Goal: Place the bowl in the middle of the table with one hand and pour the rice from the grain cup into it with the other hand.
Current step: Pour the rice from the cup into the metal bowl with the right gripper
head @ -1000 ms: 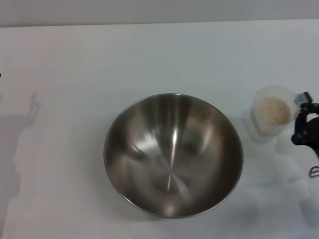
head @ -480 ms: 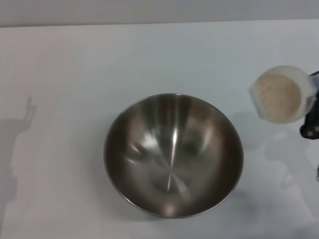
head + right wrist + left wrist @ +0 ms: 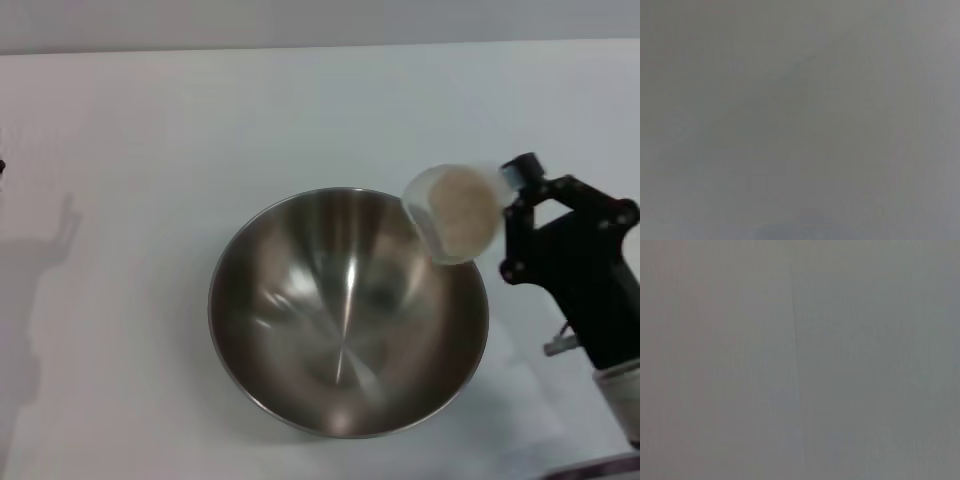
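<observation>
Right gripper [image 3: 512, 190]: closed on the grain cup [image 3: 455, 213] at its rim tab, holding it in the air over the right far rim of the bowl [image 3: 347, 310]; cup tipped toward the bowl, mouth facing the head camera
Rice [image 3: 465, 211]: all in the cup; none visible in the bowl
Bowl: rests on the table [image 3: 150, 130] about mid-table, empty
Risk of spill: the cup hangs right above the rim, not the centre; tilting further here could send grains outside onto the table
Risk of knock: the cup is close to the rim; a low sweep could shove the bowl
Risk of slip: grip looks to be on a small tab only; the cup could twist
Left gripper: out of sight; state unknown
Obstacles: nothing between cup and bowl; wrist views show only blank grey
</observation>
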`<state>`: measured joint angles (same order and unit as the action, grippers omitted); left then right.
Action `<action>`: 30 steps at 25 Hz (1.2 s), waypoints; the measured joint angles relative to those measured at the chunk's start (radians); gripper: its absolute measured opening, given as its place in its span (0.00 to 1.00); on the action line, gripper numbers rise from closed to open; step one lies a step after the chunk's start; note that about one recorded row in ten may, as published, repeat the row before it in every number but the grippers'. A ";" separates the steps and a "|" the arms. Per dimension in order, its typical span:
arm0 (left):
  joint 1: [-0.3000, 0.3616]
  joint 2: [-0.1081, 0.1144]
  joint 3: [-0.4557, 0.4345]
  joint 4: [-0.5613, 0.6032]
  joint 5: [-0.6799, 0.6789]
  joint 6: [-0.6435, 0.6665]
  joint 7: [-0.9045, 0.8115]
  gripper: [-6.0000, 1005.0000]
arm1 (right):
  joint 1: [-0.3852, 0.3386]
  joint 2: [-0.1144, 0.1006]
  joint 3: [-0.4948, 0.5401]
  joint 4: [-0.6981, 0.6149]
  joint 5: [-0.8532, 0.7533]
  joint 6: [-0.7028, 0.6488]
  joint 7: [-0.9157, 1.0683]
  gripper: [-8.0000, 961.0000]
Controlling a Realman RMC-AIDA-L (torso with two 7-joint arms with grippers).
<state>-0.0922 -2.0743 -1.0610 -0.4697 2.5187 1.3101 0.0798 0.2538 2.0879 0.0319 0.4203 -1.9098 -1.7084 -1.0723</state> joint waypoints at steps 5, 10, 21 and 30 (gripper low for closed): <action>-0.001 -0.001 0.005 0.001 0.000 0.000 0.000 0.84 | 0.011 0.000 -0.021 0.052 -0.015 0.023 -0.209 0.02; -0.001 -0.002 0.008 0.002 0.000 0.000 0.000 0.84 | 0.013 0.001 -0.047 0.092 -0.025 0.055 -0.369 0.02; -0.002 -0.004 0.017 -0.003 0.000 -0.001 -0.002 0.84 | 0.004 0.004 -0.082 0.107 -0.105 0.076 -0.688 0.02; -0.002 -0.004 0.019 -0.004 0.000 -0.001 -0.012 0.84 | 0.000 0.004 -0.086 0.119 -0.130 0.093 -0.939 0.02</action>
<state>-0.0945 -2.0785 -1.0421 -0.4738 2.5188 1.3091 0.0683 0.2542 2.0924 -0.0537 0.5397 -2.0402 -1.6152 -2.0110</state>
